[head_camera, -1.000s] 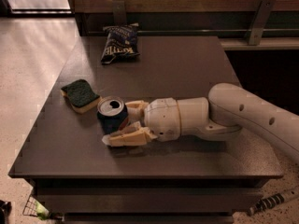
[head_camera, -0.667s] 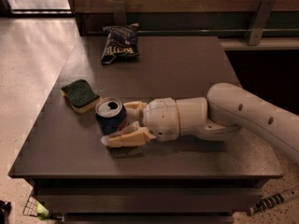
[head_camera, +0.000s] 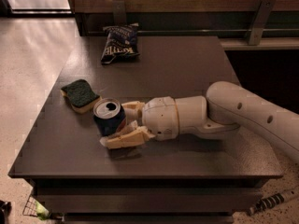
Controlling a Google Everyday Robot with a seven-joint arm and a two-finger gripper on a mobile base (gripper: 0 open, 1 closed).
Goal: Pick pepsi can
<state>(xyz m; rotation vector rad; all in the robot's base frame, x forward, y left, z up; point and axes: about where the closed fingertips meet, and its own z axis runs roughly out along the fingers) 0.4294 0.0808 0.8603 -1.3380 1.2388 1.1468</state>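
Observation:
The pepsi can (head_camera: 108, 117), dark blue with a silver opened top, stands upright on the dark table (head_camera: 187, 64) near its front left. My gripper (head_camera: 116, 124) reaches in from the right, low over the table. Its two cream fingers sit on either side of the can. The far finger (head_camera: 131, 108) is against the can's rear right side, and the near finger (head_camera: 125, 138) lies along its front side. The fingers are closed against the can, which still rests on the table.
A green and yellow sponge (head_camera: 80, 95) lies just left of the can. A dark blue chip bag (head_camera: 119, 42) lies at the back of the table. A wooden wall with metal brackets (head_camera: 256, 14) runs behind. The table's front edge (head_camera: 140, 175) is close to the gripper.
The gripper and the can have shifted slightly to the left. The spacing of the fingers looks the same.

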